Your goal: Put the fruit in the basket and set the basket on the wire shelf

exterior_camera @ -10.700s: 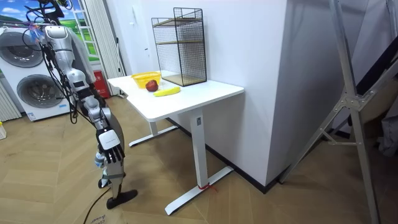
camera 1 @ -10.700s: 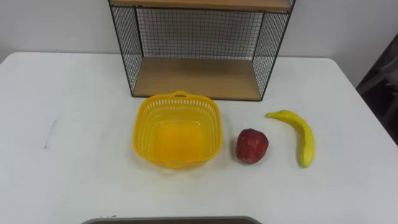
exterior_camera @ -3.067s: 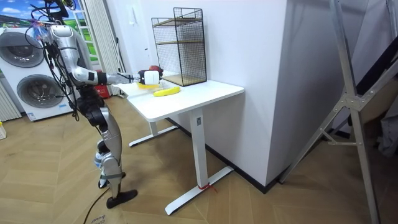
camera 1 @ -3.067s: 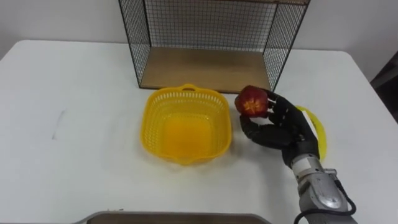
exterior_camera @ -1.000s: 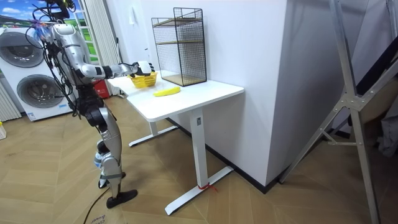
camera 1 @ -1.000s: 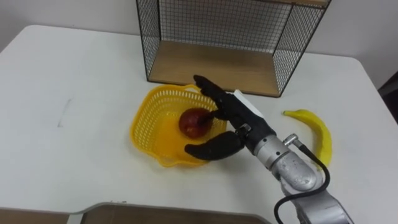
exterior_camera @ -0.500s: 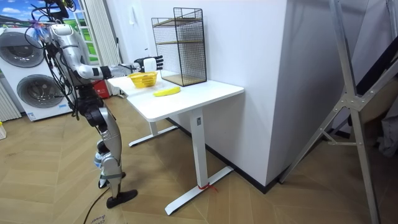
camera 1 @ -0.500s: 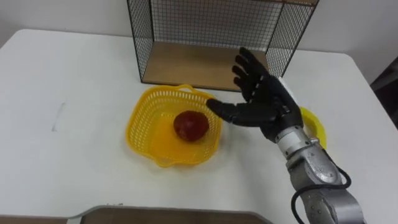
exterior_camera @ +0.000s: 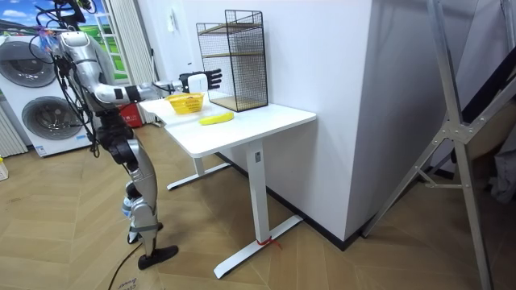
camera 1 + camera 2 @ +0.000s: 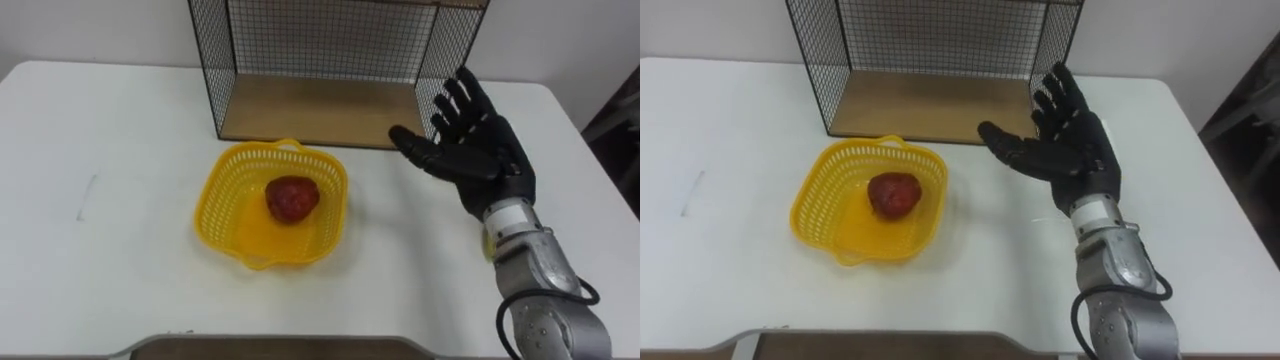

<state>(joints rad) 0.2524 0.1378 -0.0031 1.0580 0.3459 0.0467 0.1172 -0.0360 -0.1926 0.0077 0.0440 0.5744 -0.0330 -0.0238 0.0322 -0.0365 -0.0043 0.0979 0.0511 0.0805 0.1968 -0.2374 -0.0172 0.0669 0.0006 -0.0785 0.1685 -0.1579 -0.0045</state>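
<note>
Right hand: fingers spread wide, holding nothing. Apple lies in basket. Hand moved right, away from basket.

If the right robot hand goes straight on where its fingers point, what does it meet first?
Probably the wire shelf, its right mesh side: the open right robot hand points its fingers toward it. Depth is unclear; it might pass just beside.

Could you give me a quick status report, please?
Right hand open, raised right of basket. Apple in basket; banana on table, not yet in. Shelf stands just behind basket.
</note>
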